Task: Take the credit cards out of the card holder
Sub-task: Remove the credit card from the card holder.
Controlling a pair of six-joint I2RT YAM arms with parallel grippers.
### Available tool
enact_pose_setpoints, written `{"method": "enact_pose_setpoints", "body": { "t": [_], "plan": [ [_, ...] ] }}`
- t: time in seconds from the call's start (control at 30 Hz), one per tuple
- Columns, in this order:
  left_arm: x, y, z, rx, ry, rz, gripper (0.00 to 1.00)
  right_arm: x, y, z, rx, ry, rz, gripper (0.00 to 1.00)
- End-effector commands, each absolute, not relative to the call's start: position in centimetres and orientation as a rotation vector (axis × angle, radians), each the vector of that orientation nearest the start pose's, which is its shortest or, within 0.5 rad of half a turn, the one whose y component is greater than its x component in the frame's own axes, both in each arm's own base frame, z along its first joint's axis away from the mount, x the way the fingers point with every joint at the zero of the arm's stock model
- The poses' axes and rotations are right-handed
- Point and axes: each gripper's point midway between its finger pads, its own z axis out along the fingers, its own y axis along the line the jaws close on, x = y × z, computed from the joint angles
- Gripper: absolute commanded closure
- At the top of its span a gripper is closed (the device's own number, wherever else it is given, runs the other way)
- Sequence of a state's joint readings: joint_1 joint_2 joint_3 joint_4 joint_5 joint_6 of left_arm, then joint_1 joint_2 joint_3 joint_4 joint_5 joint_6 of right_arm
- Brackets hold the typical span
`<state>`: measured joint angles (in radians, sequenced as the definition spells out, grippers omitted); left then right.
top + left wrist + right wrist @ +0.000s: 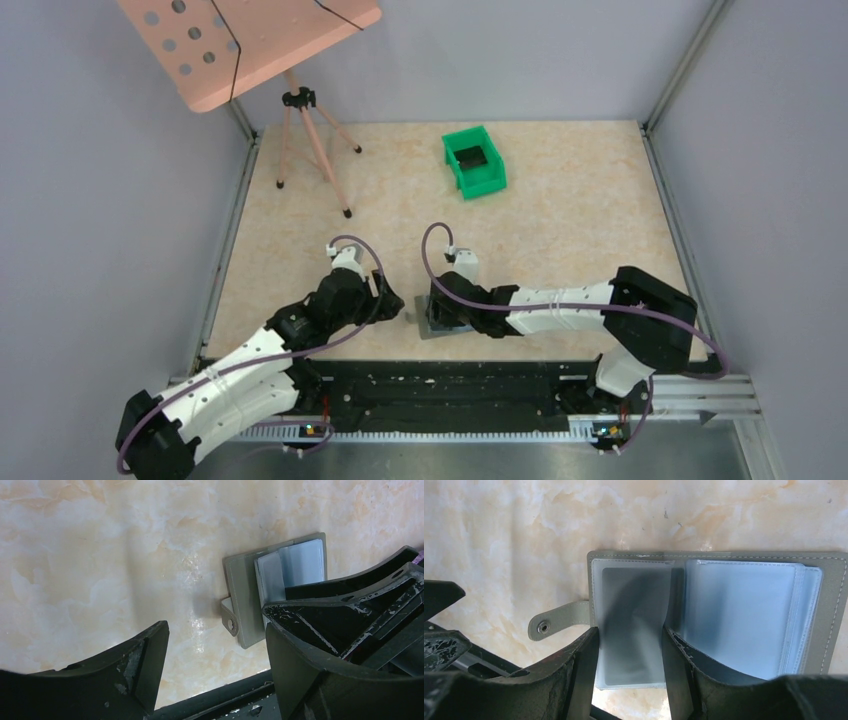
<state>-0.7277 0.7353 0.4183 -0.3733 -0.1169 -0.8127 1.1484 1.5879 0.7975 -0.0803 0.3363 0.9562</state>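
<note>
**The small flat grey folding card holder** (pixel 831 605) lies opened flat on the table close to its near edge, between the two arms. Its stitched cover faces down and its pale blue clear plastic sleeves (pixel 744 615) face up. A grey strap with a metal snap (pixel 544 626) juts from one side.

**The right gripper** (pixel 630 640) stands over the card holder with its black fingers (pixel 579 675) partly apart. The sleeve page nearer the strap lies in the gap and reaches both fingers. Whether they pinch it cannot be told.

**The left gripper** (pixel 215 630) sits just beside the holder on the strap side. Its jaws are spread wide, with the strap end and bare table between them and nothing held.

**Surface.** The table top (pixel 580 220) is beige, marbled and glossy.
- A green plastic bin (pixel 485 185) with a dark interior stands toward the far edge, well apart from the arms.
- A pink perforated music stand (pixel 250 50) on a tripod occupies the far left corner.
- A black and metal rail (pixel 450 395) along the near edge carries both arm bases.
- Purple cables (pixel 430 250) loop above each wrist.

**Room.** Plain grey walls (pixel 520 60) enclose the table on three sides, with metal posts at the far corners.
</note>
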Motion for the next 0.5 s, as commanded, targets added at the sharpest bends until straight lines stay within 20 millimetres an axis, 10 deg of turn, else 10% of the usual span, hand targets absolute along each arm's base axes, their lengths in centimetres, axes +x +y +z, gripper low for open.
{"method": "enact_pose_setpoints", "body": {
  "t": [0.0, 0.47],
  "plan": [
    [18.92, -18.88, 10.63, -0.140, 2.290, -0.753, 0.24, 18.83, 35.05, 6.54, -0.015, 2.376, 0.734, 0.51],
    [19.02, -19.67, 10.53, -0.128, 2.310, -0.777, 0.25, 18.91, 34.61, 6.34, 0.025, 2.373, 0.808, 0.51]
  ]
}}
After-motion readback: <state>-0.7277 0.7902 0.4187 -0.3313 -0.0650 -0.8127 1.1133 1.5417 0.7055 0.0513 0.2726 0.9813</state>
